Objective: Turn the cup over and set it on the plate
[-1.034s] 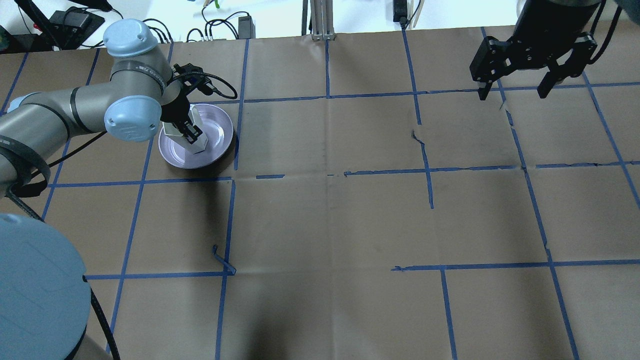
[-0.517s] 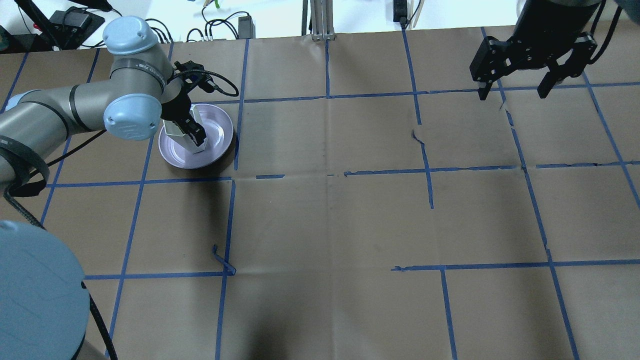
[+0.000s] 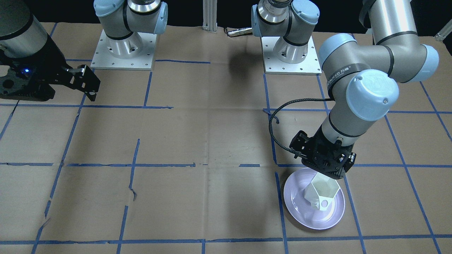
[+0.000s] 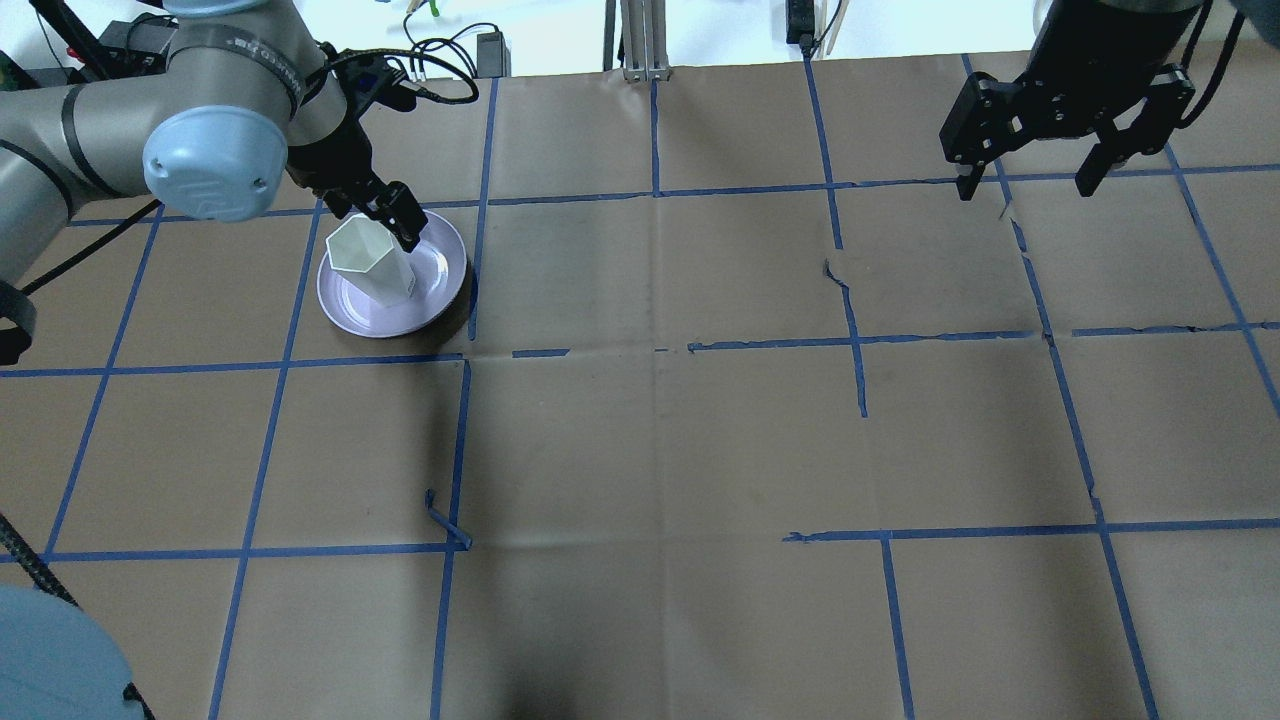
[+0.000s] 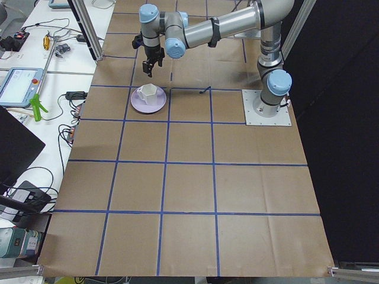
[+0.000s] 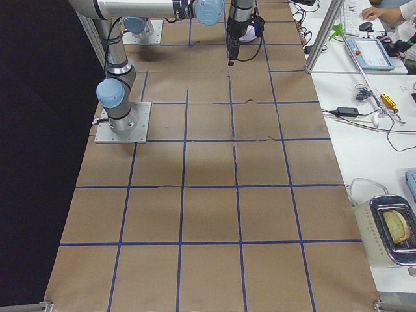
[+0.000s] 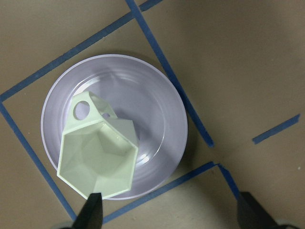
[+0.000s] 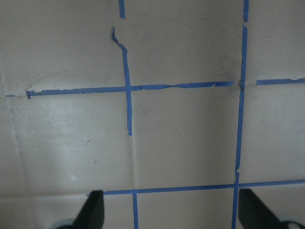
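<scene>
We're seeing the left gripper [image 4: 385,212] hovering, jaws apart; small white faceted cup [image 4: 365,262] sitting rim-up just below it on the round glossy lavender plate [image 4: 345,308]. Right gripper [image 4: 1025,185] hanging spread, far off.

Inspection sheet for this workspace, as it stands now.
surface: table, brown paper, blue tape grid, torn in places
job's things: cup upright, mouth up, on plate
clutter: nothing seen
grippers: left gripper open above cup, holding nothing; right gripper open, empty, far from plate
cables: black cable looped at left wrist; cables beyond far edge
surroundings: bench with gear along table's far side
</scene>
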Controlling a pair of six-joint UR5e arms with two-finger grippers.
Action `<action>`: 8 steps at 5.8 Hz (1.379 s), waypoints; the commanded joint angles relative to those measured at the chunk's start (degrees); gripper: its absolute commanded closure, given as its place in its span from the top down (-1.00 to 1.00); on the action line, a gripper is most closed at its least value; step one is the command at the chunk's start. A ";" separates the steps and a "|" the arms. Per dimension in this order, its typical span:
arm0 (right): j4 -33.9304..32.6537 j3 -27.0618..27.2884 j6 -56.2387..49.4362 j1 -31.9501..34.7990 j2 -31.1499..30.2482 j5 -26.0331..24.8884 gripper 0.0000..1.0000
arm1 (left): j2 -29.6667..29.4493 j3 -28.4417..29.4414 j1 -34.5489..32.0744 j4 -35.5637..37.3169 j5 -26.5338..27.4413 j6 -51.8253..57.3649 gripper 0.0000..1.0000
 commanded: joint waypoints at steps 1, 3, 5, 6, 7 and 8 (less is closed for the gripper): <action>0.00 0.00 0.00 0.00 -0.01 0.00 1.00 | 4.57 6.00 -5.44 -10.03 -0.05 -12.92 0.96; 0.00 0.00 0.00 0.00 -0.01 0.00 1.00 | 11.95 4.79 -5.63 -16.36 0.29 -21.55 0.96; 0.00 0.00 0.00 0.00 -0.01 0.00 1.00 | 16.61 2.26 -4.50 -19.02 -0.23 -27.07 0.96; 0.00 0.00 0.00 0.00 -0.01 0.00 1.00 | 18.56 0.41 -3.36 -18.86 -0.32 -28.78 0.96; 0.00 0.00 0.00 0.00 -0.01 0.00 1.00 | 18.66 0.13 -0.04 -18.33 -0.49 -29.05 0.96; 0.00 0.00 0.00 0.00 -0.01 0.00 1.00 | 18.40 1.43 1.39 -18.33 -3.71 -29.58 0.96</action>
